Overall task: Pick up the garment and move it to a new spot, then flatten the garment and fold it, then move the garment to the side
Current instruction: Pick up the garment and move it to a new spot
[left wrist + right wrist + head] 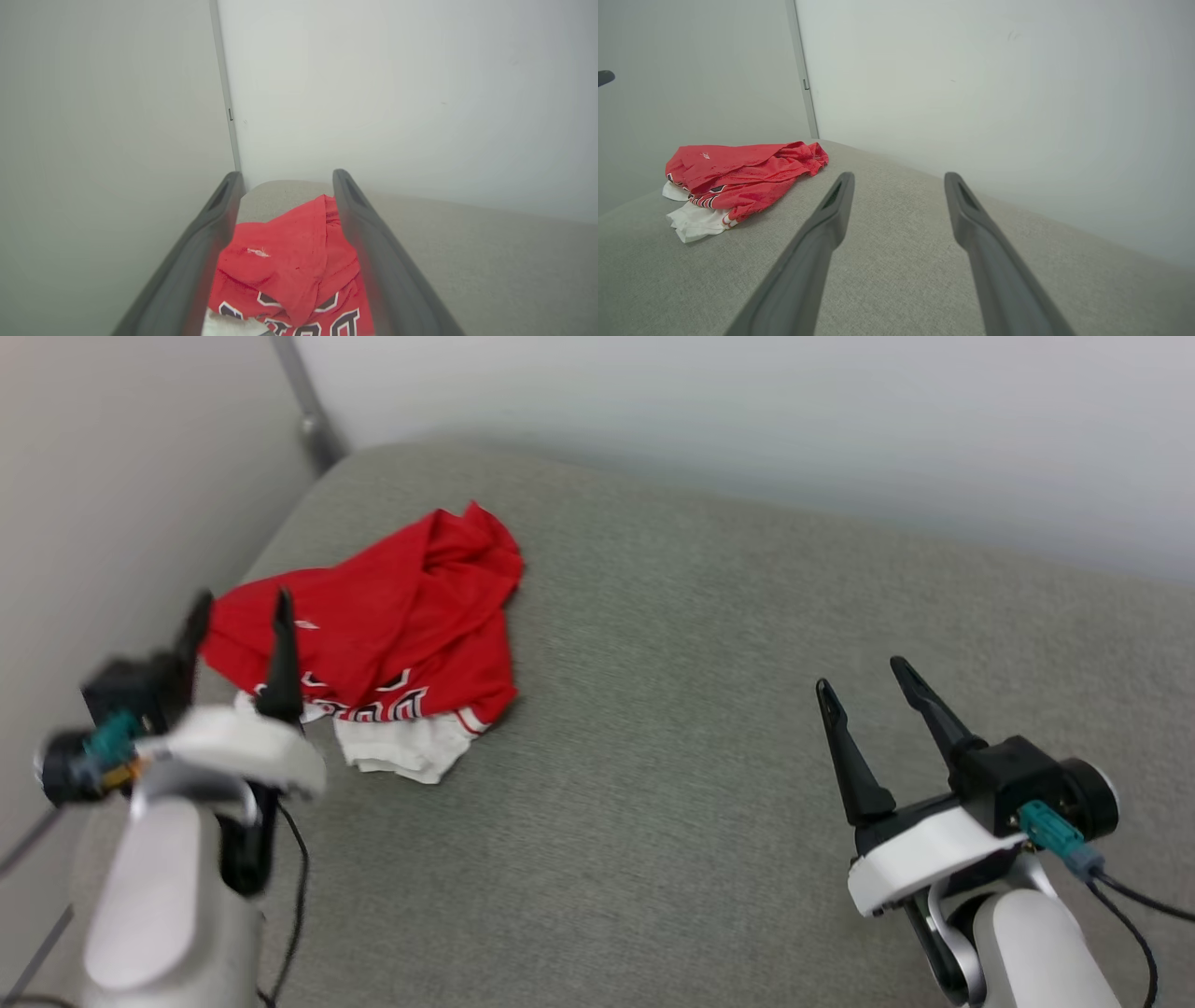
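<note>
The garment (392,625) is a red jersey with a white piece at its near edge and black lettering, crumpled in a heap on the far left of a grey padded surface (700,728). My left gripper (241,602) hovers open just in front of its near left edge, fingers spread, holding nothing. Through the left wrist view the garment (285,261) lies between and beyond the fingers. My right gripper (859,674) stands open over bare grey fabric at the lower right, well away from the heap. In the right wrist view the garment (738,172) sits far left, and that gripper (899,175) is empty.
Pale walls close in behind and on the left, meeting at a corner with a grey metal strip (303,401). The grey surface stretches wide between the garment and my right gripper. Cables (1130,896) trail from both wrists.
</note>
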Motion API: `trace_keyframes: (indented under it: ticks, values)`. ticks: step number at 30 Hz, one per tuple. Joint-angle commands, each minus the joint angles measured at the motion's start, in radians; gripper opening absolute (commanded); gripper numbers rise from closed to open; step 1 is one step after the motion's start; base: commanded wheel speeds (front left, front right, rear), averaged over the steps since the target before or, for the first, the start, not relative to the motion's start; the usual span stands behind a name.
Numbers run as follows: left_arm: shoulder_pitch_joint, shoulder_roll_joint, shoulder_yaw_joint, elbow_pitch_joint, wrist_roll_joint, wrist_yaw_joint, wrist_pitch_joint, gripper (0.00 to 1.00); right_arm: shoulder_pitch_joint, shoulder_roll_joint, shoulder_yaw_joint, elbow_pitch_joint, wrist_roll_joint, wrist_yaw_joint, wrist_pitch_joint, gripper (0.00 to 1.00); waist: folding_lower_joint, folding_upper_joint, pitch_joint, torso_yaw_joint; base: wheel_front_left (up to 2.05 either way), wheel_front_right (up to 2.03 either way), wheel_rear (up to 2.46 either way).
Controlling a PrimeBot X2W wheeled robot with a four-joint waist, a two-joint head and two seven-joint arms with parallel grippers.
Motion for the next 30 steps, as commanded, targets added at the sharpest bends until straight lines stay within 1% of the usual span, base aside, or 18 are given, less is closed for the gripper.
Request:
trace_keyframes:
  ticks: [1,3,5,8,11,14,18,20,22,23,27,29,30]
  values:
    - [-0.058,0.021,-0.004,0.009,-0.009,-0.004,0.020,1.00,-0.025,0.000,-0.001,-0.010,-0.010,0.000,0.006,1.00,0.0000,0.0000,0.066,-0.066,0.00,0.00,0.00]
    - [-0.123,0.059,-0.011,0.030,-0.027,-0.008,0.062,1.00,-0.037,0.000,0.000,-0.020,-0.021,-0.001,0.011,1.00,0.0000,0.0000,0.098,-0.099,0.00,0.00,0.00]
    - [-0.190,0.114,-0.029,0.055,-0.033,-0.008,0.124,1.00,-0.054,0.000,-0.002,-0.030,-0.026,0.000,0.011,1.00,0.0000,0.0000,0.135,-0.133,0.00,0.00,0.00]
    - [-0.276,0.176,-0.084,0.104,-0.075,-0.011,0.227,1.00,-0.065,0.000,-0.014,-0.039,-0.030,-0.001,0.008,1.00,0.0000,0.0000,0.180,-0.173,0.00,0.00,0.00]
    - [-0.334,0.252,-0.154,0.154,-0.166,-0.010,0.359,1.00,-0.076,0.000,-0.022,-0.042,-0.026,0.000,-0.003,1.00,0.0000,0.0000,0.219,-0.211,0.00,0.00,0.00]
    - [-0.363,0.325,-0.233,0.194,-0.281,-0.010,0.518,1.00,-0.088,0.000,-0.025,-0.039,-0.016,0.000,-0.014,1.00,0.0000,0.0000,0.251,-0.244,0.00,0.00,0.00]
    - [-0.364,0.424,-0.307,0.237,-0.429,-0.011,0.725,1.00,-0.102,0.000,-0.024,-0.027,0.003,0.000,-0.031,1.00,0.0000,0.0000,0.286,-0.278,0.00,0.00,0.00]
    - [-0.350,0.460,-0.330,0.262,-0.487,-0.011,0.809,1.00,-0.111,0.000,-0.022,-0.020,0.011,0.000,-0.039,1.00,0.0000,0.0000,0.299,-0.291,0.00,0.00,0.00]
    - [-0.347,0.486,-0.342,0.279,-0.529,-0.011,0.860,1.00,-0.116,0.000,-0.021,-0.016,0.018,0.000,-0.046,1.00,0.0000,0.0000,0.312,-0.299,0.00,0.00,0.00]
    - [-0.345,0.490,-0.350,0.286,-0.547,-0.011,0.880,1.00,-0.117,0.000,-0.021,-0.012,0.019,-0.001,-0.048,1.00,0.0000,0.0000,0.317,-0.301,0.00,0.00,0.00]
    - [-0.330,0.466,-0.362,0.359,-0.615,-0.011,0.963,1.00,-0.129,0.000,-0.021,-0.003,0.018,0.000,-0.056,1.00,0.0000,0.0000,0.333,-0.304,0.00,0.00,0.00]
    - [-0.322,0.453,-0.363,0.396,-0.631,-0.011,0.985,1.00,-0.138,0.000,-0.019,-0.001,0.010,0.000,-0.057,1.00,0.0000,0.0000,0.337,-0.308,0.00,0.00,0.00]
    - [-0.319,0.440,-0.364,0.418,-0.642,-0.010,1.003,0.76,-0.140,0.000,-0.022,0.000,0.007,-0.001,-0.058,1.00,0.0000,0.0000,0.338,-0.309,0.00,0.00,0.00]
